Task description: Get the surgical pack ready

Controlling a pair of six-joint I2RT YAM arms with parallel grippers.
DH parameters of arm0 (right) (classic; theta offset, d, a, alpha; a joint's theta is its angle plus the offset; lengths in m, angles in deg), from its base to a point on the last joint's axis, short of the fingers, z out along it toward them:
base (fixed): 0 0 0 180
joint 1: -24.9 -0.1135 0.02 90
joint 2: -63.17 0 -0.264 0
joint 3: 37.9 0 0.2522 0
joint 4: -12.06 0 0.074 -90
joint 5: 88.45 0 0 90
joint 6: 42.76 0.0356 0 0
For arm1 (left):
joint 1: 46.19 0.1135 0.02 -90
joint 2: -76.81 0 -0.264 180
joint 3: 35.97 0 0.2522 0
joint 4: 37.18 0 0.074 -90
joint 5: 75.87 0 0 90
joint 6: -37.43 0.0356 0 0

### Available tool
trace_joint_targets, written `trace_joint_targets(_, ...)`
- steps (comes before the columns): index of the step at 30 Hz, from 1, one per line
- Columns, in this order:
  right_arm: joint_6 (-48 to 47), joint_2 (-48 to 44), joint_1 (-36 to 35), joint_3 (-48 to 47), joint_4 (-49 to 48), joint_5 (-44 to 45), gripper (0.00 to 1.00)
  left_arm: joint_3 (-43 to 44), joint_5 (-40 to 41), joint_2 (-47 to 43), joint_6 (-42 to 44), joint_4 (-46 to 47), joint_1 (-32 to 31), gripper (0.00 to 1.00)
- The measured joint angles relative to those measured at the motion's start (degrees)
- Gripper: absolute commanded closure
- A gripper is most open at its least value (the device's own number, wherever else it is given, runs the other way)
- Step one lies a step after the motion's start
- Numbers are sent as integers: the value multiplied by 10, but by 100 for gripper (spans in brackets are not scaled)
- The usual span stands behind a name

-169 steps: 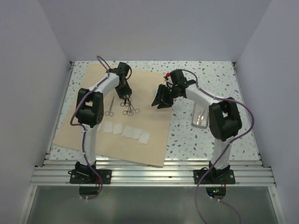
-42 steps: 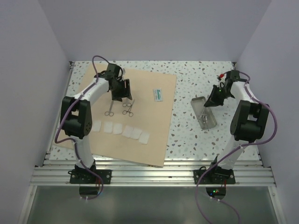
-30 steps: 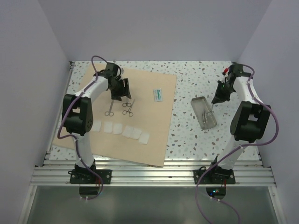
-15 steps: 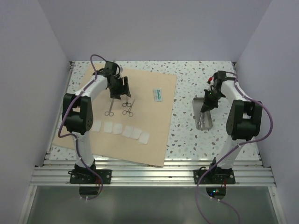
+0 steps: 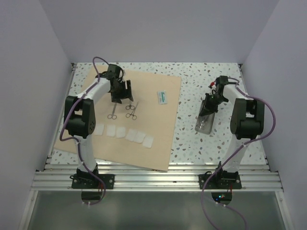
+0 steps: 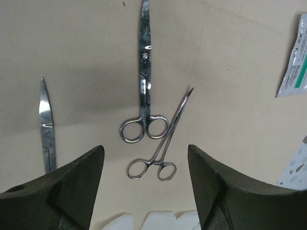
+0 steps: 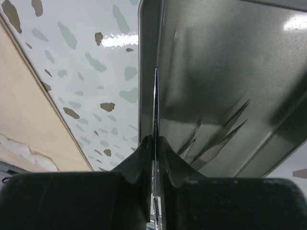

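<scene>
Soft, even overhead light is filling the top view, casting faint shadows. Glare is flashing off the steel tray (image 7: 216,72) and speckled tabletop (image 7: 115,40); scissors (image 6: 144,72) are glinting, while the left gripper (image 6: 145,147) is sitting out of focus.

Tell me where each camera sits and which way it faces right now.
Top: above and behind the robot, looking down on the table; left arm and right arm show.
Left wrist: above the sheet, facing down at scissors and forceps; the open left gripper frames the bottom.
Right wrist: low, looking along the tray; the right gripper is shut on a thin metal instrument.
Shared: top and left wrist both show the scissors; top and right wrist the tray.
</scene>
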Motion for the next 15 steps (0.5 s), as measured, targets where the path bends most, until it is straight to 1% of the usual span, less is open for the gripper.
trace_joint_targets(1,3,4,0,0,-2,-2,83,0,6,0,0,-3,0,24)
trace_joint_targets(5,10,16,0,0,-9,1,78,0,32,0,0,-11,0,22)
trace_joint_targets(7,14,17,0,0,-8,5,78,5,43,2,0,-18,0,23)
trace_joint_targets(12,23,17,0,-12,4,28,65,34,62,15,0,-36,-3,23)
trace_joint_targets(14,25,17,0,-24,15,41,60,35,69,15,0,-37,-7,24)
trace_joint_targets(15,25,15,0,-29,21,49,60,35,72,16,0,-37,-9,24)
